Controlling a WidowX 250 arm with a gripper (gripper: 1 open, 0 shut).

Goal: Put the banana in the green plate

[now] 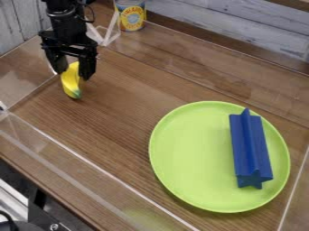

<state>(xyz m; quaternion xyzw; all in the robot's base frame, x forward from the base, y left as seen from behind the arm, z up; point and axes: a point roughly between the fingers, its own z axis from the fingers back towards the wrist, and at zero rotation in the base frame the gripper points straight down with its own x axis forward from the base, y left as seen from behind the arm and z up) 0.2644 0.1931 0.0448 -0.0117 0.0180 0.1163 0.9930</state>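
A wooden table (133, 113) carries a banana (71, 80), plate (193, 159) and can (130, 14).

We find a small, curved yellow banana (72, 79) with a dark greenish tip lying on the wooden table (118, 104), toward the upper left, well apart from the plate. At the lower right we find the green plate (191, 149), large, round and lime-colored, lying flat with a shallow rim.
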